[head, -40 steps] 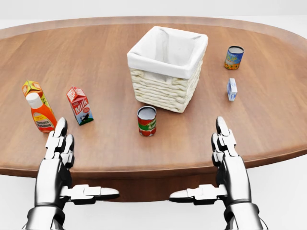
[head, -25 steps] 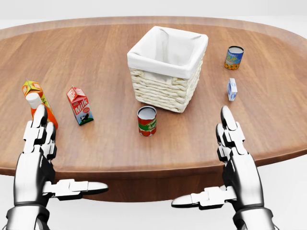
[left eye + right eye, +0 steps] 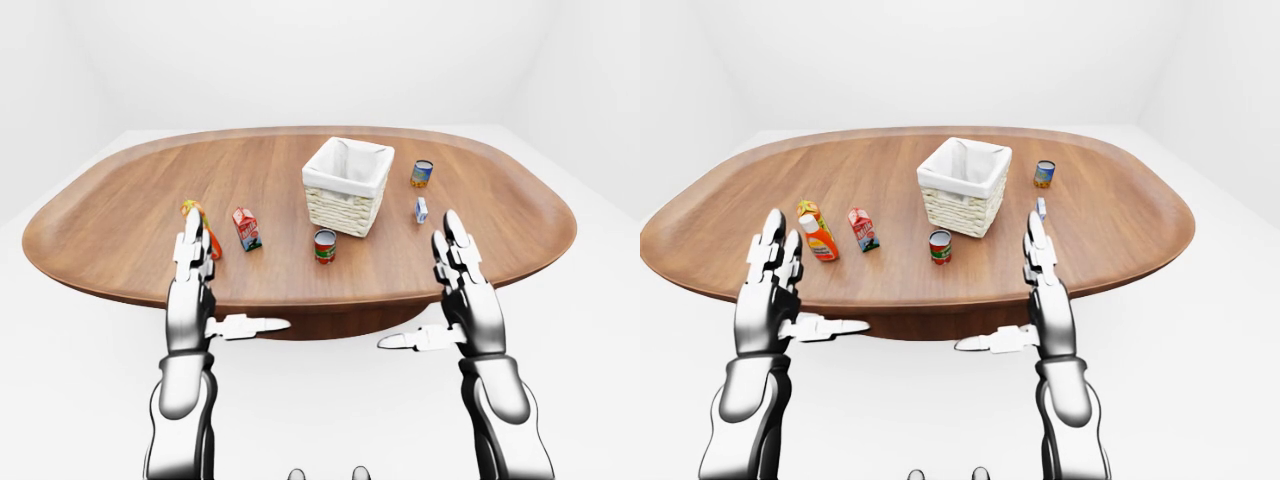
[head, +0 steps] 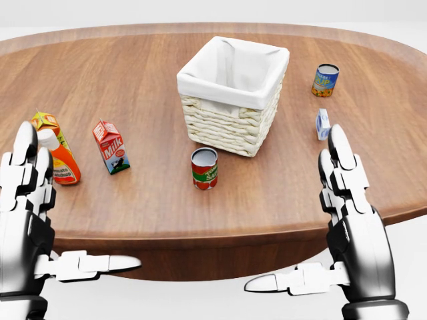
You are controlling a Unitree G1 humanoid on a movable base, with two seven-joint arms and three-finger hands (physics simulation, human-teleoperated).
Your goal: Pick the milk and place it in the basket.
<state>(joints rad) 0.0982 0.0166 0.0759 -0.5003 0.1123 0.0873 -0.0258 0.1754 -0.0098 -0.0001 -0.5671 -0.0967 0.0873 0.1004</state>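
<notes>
The milk (image 4: 111, 147) is a small red and white carton standing upright on the wooden table (image 4: 133, 73), left of the basket. The wicker basket (image 4: 225, 127) with a white liner stands at the table's middle, and nothing shows inside it. My left hand (image 4: 67, 213) is open with fingers straight and thumb out, at the table's near edge, below and left of the milk. My right hand (image 4: 307, 220) is open the same way at the lower right. Neither hand touches anything.
An orange bottle (image 4: 59, 162) and an orange carton (image 4: 44, 122) stand left of the milk, just past my left fingertips. A red can (image 4: 204, 168) stands below the basket. A blue can (image 4: 325, 79) and a small blue-white carton (image 4: 322, 124) stand on the right.
</notes>
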